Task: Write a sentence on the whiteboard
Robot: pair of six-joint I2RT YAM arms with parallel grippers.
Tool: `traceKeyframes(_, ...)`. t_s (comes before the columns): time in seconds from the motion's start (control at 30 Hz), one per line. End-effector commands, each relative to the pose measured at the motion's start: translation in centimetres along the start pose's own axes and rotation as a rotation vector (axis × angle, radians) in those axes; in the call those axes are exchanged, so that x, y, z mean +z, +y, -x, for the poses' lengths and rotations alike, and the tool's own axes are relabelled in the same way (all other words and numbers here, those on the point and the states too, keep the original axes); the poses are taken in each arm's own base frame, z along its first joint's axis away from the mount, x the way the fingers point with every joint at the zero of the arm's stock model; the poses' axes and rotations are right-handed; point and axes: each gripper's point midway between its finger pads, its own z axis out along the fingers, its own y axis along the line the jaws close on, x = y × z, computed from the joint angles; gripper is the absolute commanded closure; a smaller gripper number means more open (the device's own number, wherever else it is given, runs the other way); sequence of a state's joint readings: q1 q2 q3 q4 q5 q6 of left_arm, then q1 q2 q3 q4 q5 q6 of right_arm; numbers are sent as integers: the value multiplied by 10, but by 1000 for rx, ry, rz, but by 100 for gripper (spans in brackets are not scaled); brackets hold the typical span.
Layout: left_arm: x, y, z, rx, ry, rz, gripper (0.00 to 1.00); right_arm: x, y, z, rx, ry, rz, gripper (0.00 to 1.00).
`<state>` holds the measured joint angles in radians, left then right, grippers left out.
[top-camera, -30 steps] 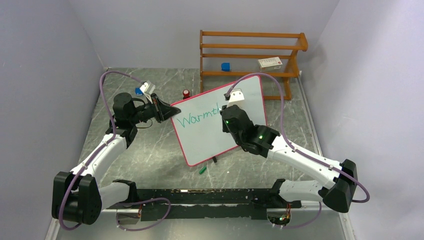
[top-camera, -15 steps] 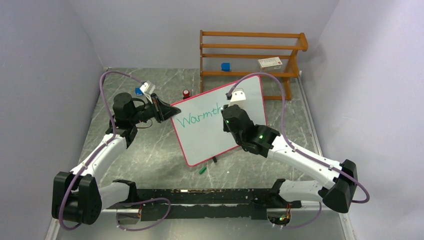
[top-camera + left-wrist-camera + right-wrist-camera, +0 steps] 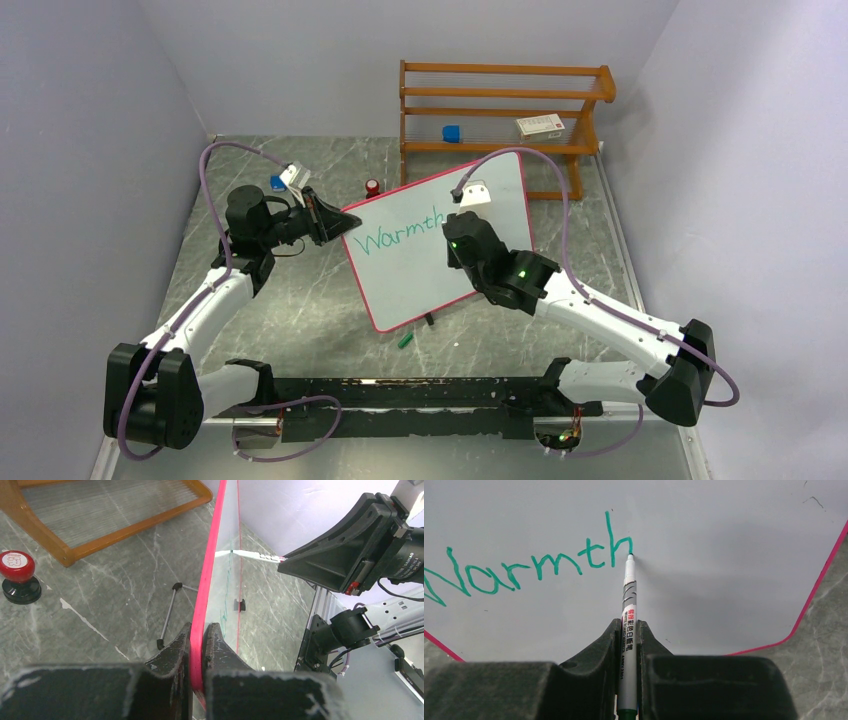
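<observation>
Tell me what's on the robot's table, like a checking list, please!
Surface: grey marbled table, no spills seen.
Job's things: whiteboard propped up at a tilt, "Warmth" written in green; marker tip touching the board at the end of the "h".
Clutter: green cap in front of the board; red-topped knob behind it.
Grippers: left gripper shut on the whiteboard's pink edge; right gripper shut on the marker.
Cables: purple cables loop above both arms, clear of the writing.
Surroundings: wooden rack holding a blue block and a white box; plain walls.
</observation>
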<state>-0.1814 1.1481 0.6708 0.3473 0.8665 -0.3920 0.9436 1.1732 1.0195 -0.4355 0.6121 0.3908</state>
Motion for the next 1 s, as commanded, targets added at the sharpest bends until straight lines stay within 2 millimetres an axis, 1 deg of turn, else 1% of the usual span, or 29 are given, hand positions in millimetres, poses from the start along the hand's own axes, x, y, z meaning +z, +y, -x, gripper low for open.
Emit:
traceKeyframes(0.0, -2, 35, -47, 53, 122, 120, 95, 1, -4, -15, -7, 47, -5, 100)
traceKeyframes(0.17, -2, 35, -47, 53, 122, 119, 95, 0, -5, -18, -5, 54, -4, 100)
traceKeyframes(0.57, -2, 35, -47, 54, 123, 121, 95, -2, -6, -16, 7, 44, -4, 100)
traceKeyframes(0.7, -2, 35, -46, 56, 121, 124, 95, -5, -5, -8, 23, 13, 14, 100)
traceKeyframes(0.8, -2, 35, -46, 56, 122, 125, 95, -9, -4, 3, 34, -22, 26, 100)
traceKeyframes(0.97, -3, 36, -46, 56, 123, 127, 95, -12, -9, 15, 30, -59, 14, 100)
